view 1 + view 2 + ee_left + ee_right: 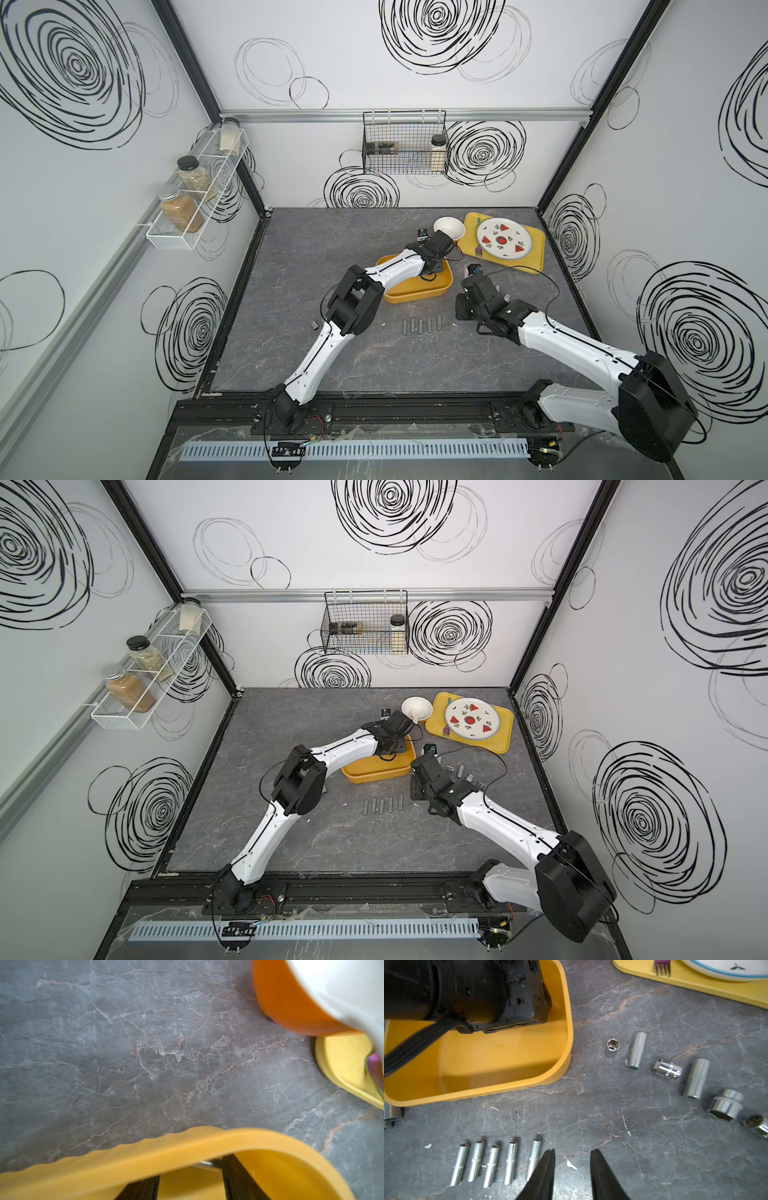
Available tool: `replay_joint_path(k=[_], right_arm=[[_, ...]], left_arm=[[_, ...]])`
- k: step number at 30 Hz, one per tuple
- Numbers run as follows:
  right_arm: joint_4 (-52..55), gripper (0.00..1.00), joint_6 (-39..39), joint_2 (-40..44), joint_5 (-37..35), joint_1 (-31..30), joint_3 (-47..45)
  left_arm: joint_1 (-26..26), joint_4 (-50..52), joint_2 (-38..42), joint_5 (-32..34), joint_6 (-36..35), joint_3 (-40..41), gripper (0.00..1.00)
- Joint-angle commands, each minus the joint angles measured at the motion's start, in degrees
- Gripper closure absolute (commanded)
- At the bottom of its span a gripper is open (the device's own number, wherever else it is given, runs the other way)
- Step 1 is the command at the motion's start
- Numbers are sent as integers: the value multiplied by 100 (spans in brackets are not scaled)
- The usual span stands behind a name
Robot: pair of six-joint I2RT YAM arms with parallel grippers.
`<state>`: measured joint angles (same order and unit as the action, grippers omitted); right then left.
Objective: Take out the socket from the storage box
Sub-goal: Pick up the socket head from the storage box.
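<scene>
Swirl-patterned walls [332,62] enclose a grey veined counter [332,361]. At centre, the storage box [415,293]; the left hand [189,1176] reaches inside, fingers [239,1178] parted, tips hidden by the rim, grip undeterminable. The right hand [573,1153] hangs spread, empty. Between the left fingers glints the socket [204,1164], presumably: small, dense, rigid, slippery; grasp across its barrel.

Storage box [488,1059] is yellow-orange, sockets [636,1051] silver, table [612,1105] grey-veined, plate [504,237] watermelon-patterned.

Upright yellow-orange storage box [488,1059], mid-table.
</scene>
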<state>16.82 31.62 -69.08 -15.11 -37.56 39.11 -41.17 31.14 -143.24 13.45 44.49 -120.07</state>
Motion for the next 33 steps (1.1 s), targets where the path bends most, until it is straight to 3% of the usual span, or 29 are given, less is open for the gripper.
replay_joint_path(k=[1, 6, 13, 19, 28, 33], right_arm=[[-119, 67, -50, -68, 102, 21, 141], [-131, 67, -74, -79, 147, 21, 149], [-178, 67, -85, -124, 255, 21, 149], [-197, 67, -103, -296, 394, 21, 180], [-240, 67, -112, -436, 476, 21, 211], [-240, 67, -121, -480, 510, 21, 215]], left_arm=[[135, 500, -105, -20, 130, 370, 44], [208, 130, 295, 245, 442, 1004, 45], [342, 137, 422, 226, 586, 1255, 51], [445, 42, 533, 182, 586, 1445, 46], [563, -244, 688, 164, 536, 1721, 53], [662, -253, 738, -22, 372, 1835, 49]])
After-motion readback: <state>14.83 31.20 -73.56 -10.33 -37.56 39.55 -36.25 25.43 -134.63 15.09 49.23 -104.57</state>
